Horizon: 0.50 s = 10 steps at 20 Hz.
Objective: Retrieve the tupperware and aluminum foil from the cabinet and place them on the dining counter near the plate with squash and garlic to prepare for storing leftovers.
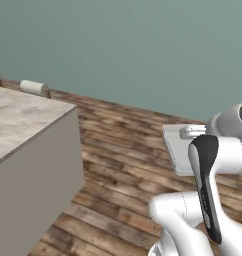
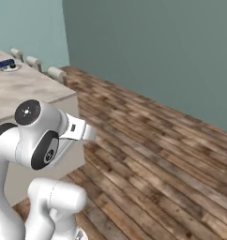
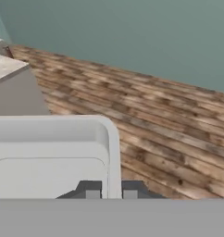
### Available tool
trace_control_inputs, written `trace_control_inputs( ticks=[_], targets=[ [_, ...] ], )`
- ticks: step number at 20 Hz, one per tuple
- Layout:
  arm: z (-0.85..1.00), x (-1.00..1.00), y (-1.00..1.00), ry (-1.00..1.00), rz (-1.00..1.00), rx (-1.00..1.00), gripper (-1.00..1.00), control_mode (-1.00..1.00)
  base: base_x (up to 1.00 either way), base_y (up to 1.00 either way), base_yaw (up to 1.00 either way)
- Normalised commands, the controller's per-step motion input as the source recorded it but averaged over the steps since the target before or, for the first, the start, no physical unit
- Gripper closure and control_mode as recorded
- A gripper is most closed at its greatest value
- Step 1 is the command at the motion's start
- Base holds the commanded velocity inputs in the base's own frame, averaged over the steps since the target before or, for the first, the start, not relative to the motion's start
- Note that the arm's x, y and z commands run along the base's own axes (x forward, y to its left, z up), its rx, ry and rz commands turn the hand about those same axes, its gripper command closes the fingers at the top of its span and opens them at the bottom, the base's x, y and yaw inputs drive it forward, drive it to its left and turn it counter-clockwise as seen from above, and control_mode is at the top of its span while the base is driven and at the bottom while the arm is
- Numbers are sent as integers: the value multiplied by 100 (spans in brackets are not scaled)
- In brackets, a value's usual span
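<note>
Arm: folded above its base, forearm reaching forward over the wooden floor [image 1: 123,150].
End effector [image 3: 111,193]: closed on the rim of the container [image 3: 53,152], which extends ahead of the fingers.
Right base view: blue foil box [image 2: 4,63] on the far counter [image 2: 26,86].
Left base view: container [image 1: 175,150] held beside the counter corner, above the floor.

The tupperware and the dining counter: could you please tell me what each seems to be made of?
The tupperware looks like plastic: pale grey, smooth and matte, with moulded rounded corners and a raised rim; translucency is hard to judge. The dining counter seems to have a stone top, pale beige-grey with marbled veining, over plain grey side panels whose material I cannot tell.
</note>
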Motion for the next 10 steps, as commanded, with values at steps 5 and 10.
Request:
trace_control_inputs(
  ticks=[5,10],
  targets=[
    [0,0,0,0,0,0,100,100,100,-38,34],
    [0,0,0,0,0,0,100,100,100,-45,37]
  ],
)
